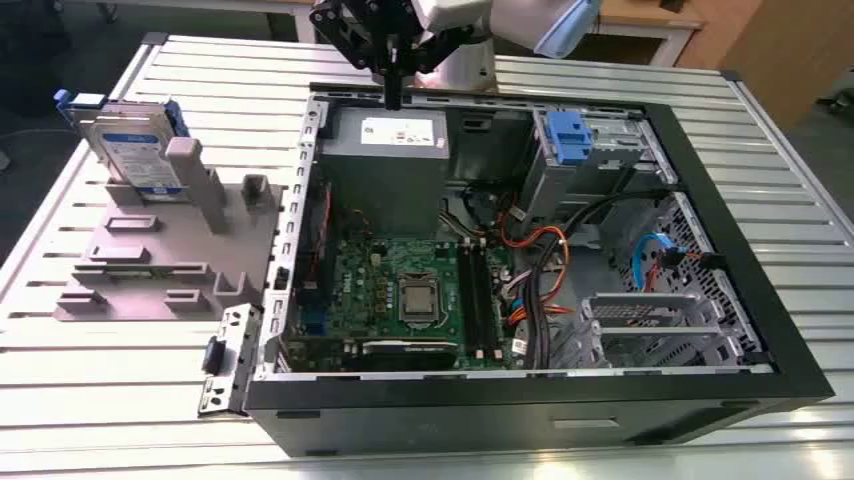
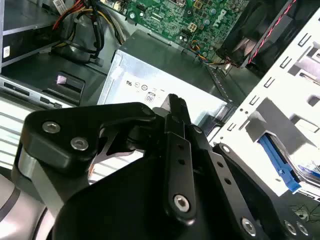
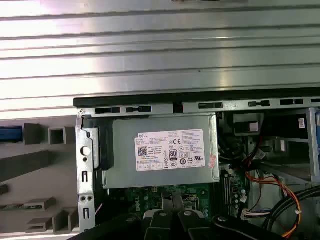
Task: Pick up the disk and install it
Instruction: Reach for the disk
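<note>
1. Ribbed alu table (image 1: pixel 787 150) carrying an open PC case (image 1: pixel 534 410) laid on its side, w/ a grey fixture (image 1: pixel 160 250) just beside it on the exterior view's left.
2. Disk (image 1: pixel 134 150) standing on edge at the far end of that fixture, outside the case, untouched and well apart from the gripper.
3. Gripper (image 1: pixel 395 98) fingers pressed together w/ nothing between them; same look in the second wrist view (image 2: pixel 175 102).
4. Step in hand, prob.: the reach for the pick. Not yet over the disk.
5. For a clean pick, imo:
   - Spread the jaws before arriving, not at the disk.
   - Come in from straight above.
   - Clamp across the two flat faces at mid-length, clear of the blue side rails and the fixture posts.
   - Draw out along the slot, no twisting, to avoid jamming.
6. Pose: arm over the far rim of the case, wrist pointing down. Fingertips hang just above the far edge of the PSU (image 1: pixel 394 160); contact not apparent.
7. Blue latch (image 1: pixel 567 135) upright at the drive bay, on the exterior view's right of the PSU, apart from the gripper.
</note>
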You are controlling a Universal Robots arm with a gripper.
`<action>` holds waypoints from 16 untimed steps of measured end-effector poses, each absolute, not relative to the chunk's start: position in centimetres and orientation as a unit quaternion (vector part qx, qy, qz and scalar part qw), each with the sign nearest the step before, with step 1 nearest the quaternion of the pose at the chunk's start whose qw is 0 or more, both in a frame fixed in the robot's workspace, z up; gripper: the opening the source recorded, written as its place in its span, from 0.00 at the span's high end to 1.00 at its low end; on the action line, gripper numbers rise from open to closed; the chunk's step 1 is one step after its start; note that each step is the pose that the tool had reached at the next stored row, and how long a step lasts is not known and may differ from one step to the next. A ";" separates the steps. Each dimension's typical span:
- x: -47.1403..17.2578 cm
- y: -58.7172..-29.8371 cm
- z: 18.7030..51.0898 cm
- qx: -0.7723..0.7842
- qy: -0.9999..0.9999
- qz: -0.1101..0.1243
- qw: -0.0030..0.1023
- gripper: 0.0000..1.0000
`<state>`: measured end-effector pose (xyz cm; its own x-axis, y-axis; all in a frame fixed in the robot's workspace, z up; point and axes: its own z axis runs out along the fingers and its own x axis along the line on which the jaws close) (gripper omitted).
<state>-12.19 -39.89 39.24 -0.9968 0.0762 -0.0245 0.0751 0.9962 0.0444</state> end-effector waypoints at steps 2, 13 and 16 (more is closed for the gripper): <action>-12.2 -39.9 39.2 0.038 0.999 0.022 0.013 0.89; -12.5 -39.9 39.2 0.038 0.999 0.022 0.013 0.89; -12.6 -39.9 39.2 0.038 0.999 0.022 0.013 0.89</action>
